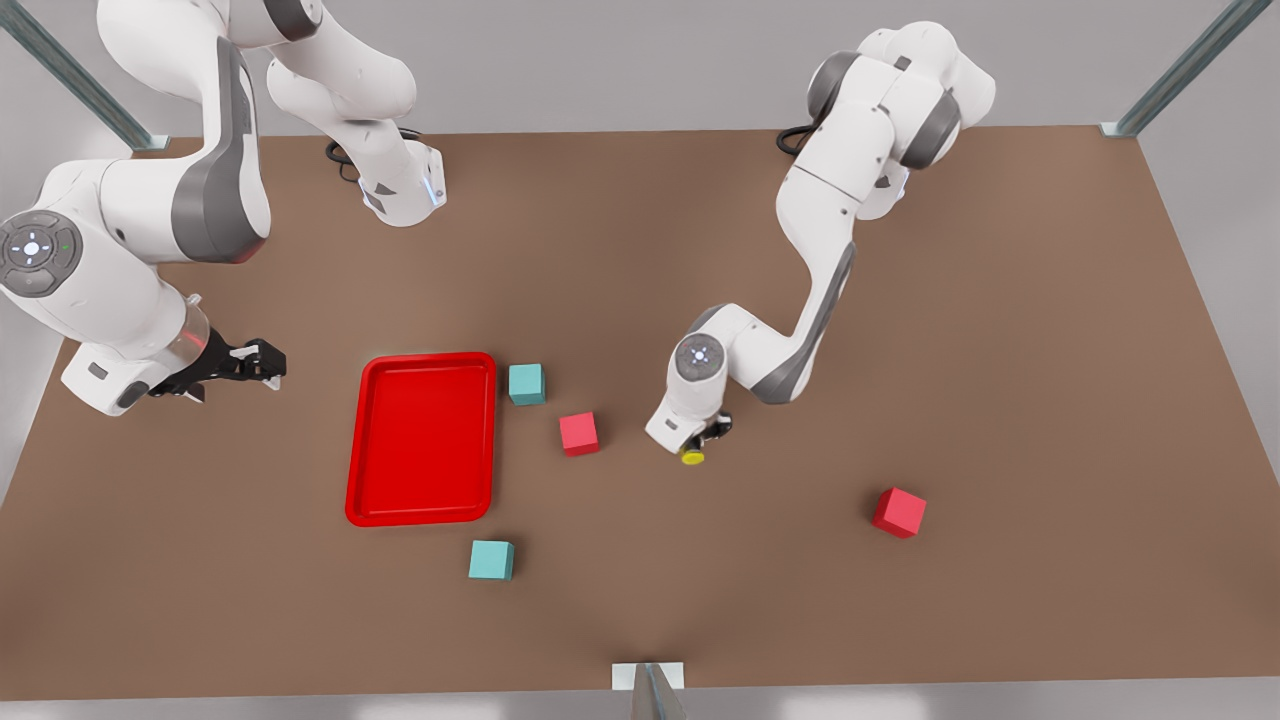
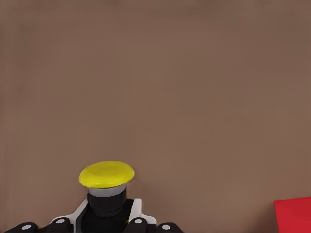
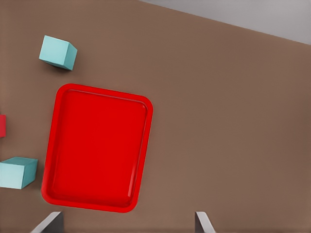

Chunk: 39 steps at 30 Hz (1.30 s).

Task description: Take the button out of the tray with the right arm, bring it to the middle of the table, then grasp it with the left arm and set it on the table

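Near the table's [image 1: 1000,350] middle, the left gripper [image 1: 708,440] clasps the button [image 1: 693,457] low over the surface; the right gripper [image 1: 262,362] waits released, beside the tray [image 1: 421,516]

No readable text, labels, brands or numbers anywhere. Only marks: the round grey control pads on the arm joints [image 1: 38,250] and [image 1: 699,356] carry small white symbols and a dot, too small to read. The tray [image 1: 421,512], cubes, button cap [image 2: 106,174] and surface [image 1: 1000,350] carry no print.
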Each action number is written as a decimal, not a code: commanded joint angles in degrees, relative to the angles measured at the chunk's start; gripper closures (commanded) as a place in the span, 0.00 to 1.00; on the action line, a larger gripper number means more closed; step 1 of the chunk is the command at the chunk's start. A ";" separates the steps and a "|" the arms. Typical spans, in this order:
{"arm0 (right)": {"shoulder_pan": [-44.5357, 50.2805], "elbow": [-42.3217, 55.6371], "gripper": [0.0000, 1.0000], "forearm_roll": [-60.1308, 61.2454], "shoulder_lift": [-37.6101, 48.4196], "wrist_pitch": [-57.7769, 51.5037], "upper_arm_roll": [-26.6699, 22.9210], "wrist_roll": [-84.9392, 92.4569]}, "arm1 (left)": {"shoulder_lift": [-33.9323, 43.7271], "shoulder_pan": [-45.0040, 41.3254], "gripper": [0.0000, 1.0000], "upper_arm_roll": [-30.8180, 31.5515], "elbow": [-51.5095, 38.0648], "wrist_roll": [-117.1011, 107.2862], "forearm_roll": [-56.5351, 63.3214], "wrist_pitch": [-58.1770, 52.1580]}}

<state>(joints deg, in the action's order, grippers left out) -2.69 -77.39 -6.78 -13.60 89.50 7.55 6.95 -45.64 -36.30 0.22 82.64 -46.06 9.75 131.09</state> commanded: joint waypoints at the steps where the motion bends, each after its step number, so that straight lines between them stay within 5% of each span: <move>1: 0.05 0.04 0.00 0.01 0.06 -0.02 0.01 0.35 | 0.12 -0.09 0.55 -0.84 -0.46 -40.65 13.16 -0.83; 8: 0.49 -0.04 0.00 -0.08 0.06 0.15 0.01 0.08 | 0.47 -3.95 0.55 -3.12 -0.46 -114.32 40.60 -18.76; 14: 0.75 -0.04 0.00 -0.08 -0.03 0.06 0.10 0.08 | 0.38 -8.17 0.55 -4.53 0.24 -144.92 51.06 -20.35; 30: 0.14 0.04 0.00 0.10 -0.12 -0.11 0.10 0.26 | -3.93 -8.35 0.55 -5.49 16.68 -146.68 92.02 -20.61; 35: 0.14 0.04 0.00 0.19 -0.12 -0.11 0.10 0.26 | -3.93 -8.44 0.55 -5.93 18.08 -145.01 94.66 -20.43; 36: 0.14 0.04 0.00 0.19 -0.12 -0.11 0.10 0.26 | -3.93 -8.44 0.54 -5.93 18.17 -145.01 94.66 -20.43; 37: -0.04 0.04 0.00 0.28 -0.12 -0.11 0.10 0.35 | -3.93 -8.44 0.34 -5.93 18.17 -144.13 94.66 -20.43; 39: 0.05 0.04 0.00 0.28 -0.12 -0.20 0.10 0.35 | -4.01 -8.44 0.33 -6.20 18.17 -143.87 94.66 -20.43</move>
<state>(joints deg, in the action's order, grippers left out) -2.71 -77.37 -6.57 -13.78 89.39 7.63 7.14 -49.72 -44.74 -5.87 100.81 -166.00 103.53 110.68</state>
